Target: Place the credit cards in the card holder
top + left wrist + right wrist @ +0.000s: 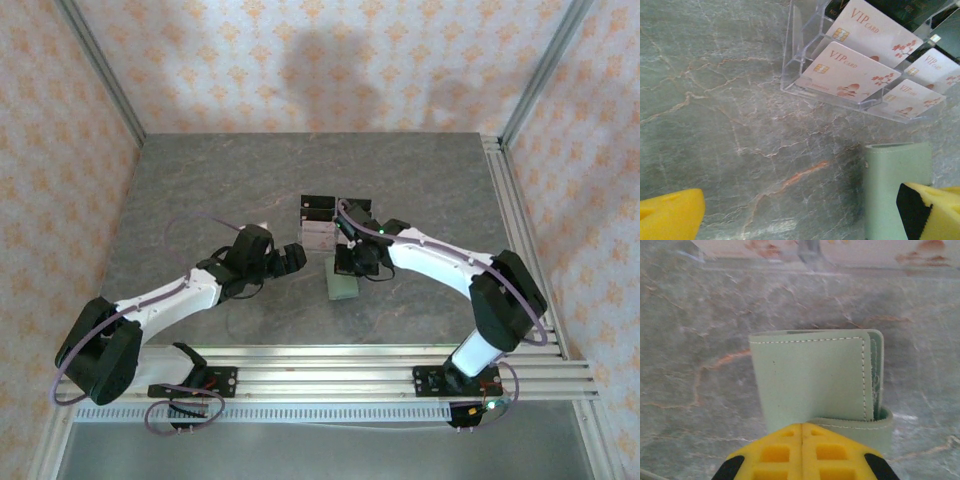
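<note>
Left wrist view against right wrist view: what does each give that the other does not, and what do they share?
Left wrist: the VIP print and chips on the credit cards in the clear stand, and the left gripper open. Right wrist: stitching and closing tab of the card holder, with the right gripper shut at its near edge. Shared: the card holder on the marble table.

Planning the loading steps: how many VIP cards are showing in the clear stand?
4 pale ones, all in the clear stand: front-left card, back-left card, front-right card, back-right card. Black cards show behind, and more may hide.
</note>
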Controlling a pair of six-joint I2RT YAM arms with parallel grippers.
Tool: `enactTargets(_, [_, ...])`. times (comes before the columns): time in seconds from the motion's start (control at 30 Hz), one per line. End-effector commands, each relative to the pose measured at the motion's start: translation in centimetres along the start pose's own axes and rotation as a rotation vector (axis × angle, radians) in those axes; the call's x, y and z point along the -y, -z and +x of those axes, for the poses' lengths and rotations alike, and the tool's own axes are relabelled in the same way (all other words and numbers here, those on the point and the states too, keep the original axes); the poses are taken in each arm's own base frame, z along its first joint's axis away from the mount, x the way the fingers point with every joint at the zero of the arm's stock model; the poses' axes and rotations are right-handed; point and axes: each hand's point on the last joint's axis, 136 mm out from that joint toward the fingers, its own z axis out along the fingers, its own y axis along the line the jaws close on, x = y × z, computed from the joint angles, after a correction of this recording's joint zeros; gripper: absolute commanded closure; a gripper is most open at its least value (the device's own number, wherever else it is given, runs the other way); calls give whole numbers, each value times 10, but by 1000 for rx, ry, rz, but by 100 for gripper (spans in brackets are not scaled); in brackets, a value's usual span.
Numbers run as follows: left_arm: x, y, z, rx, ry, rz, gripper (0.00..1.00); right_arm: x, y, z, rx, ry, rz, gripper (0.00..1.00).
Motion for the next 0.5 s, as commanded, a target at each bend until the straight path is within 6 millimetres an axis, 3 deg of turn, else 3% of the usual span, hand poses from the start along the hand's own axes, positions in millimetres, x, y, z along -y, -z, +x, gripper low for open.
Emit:
enactTargets(0.0, [15,-3,-7,42,39,75,0,-30,13,-18,51,-16,-98,100])
enactTargets(0.47, [52,-6,-30,112,135,223,2,-67,46,-40,116,-39,-226,100])
